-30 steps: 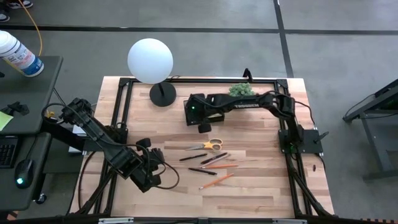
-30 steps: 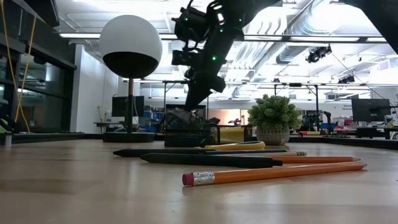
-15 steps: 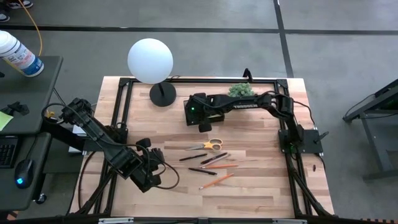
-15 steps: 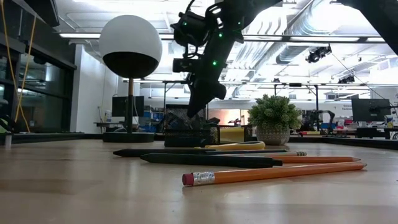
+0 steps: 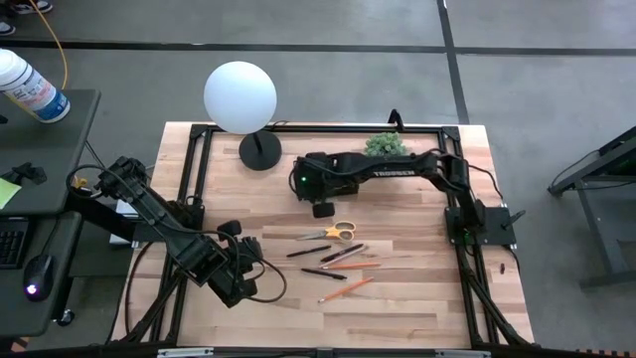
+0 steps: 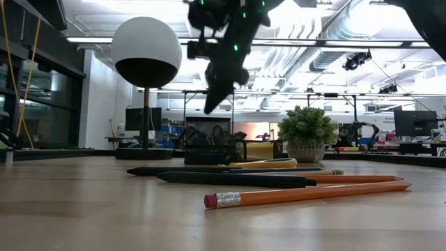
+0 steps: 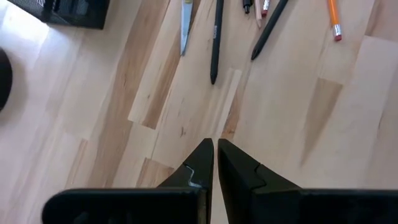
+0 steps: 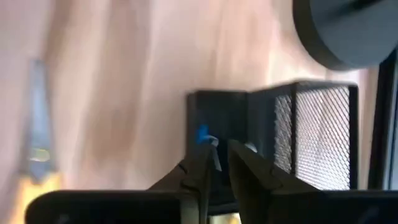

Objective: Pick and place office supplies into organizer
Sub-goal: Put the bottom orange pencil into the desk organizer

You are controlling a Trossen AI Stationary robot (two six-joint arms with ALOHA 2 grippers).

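Nearest pencil: an orange wooden pencil with a pink eraser tip [image 6: 306, 193] lies closest to the table's front edge, flat on the pale wood-plank table [image 5: 417, 298].
Other pens and pencils: just behind it lie a long dark pen [image 6: 233, 180], another orange pencil [image 5: 350, 267] and a few more thin dark and red ones, loosely side by side, all flat on the wood.
My left pincer [image 7: 215, 163]: it hangs well above bare wood at the front left of the table, well apart from the pencils, its two dark fingers pressed together with nothing between them.
Scissors: the yellow-handled scissors with steel blades [image 5: 331, 233] lie flat just behind the pencil group, between it and the organizer.
Organizer: the small black wire-mesh desk organizer box [image 6: 212, 143] stands upright toward the back of the table, beside the lamp base. From my right wrist I see a tall mesh compartment and a lower dark tray [image 8: 217, 134] beside it.
In the organizer: a small blue piece [image 8: 203, 133] shows in the low tray; I cannot tell exactly what it is. What the mesh compartment holds I cannot tell.
My right pincer [image 8: 215, 163]: raised in the air above the organizer, pointing down at it; its fingers are nearly together with only a narrow gap, gripping nothing.
Lamp: a white globe lamp on a round black base [image 5: 239, 96] stands at the back left.
Plant: a small green potted plant in a pale pot [image 6: 307, 134] stands at the back, to the right of the organizer.
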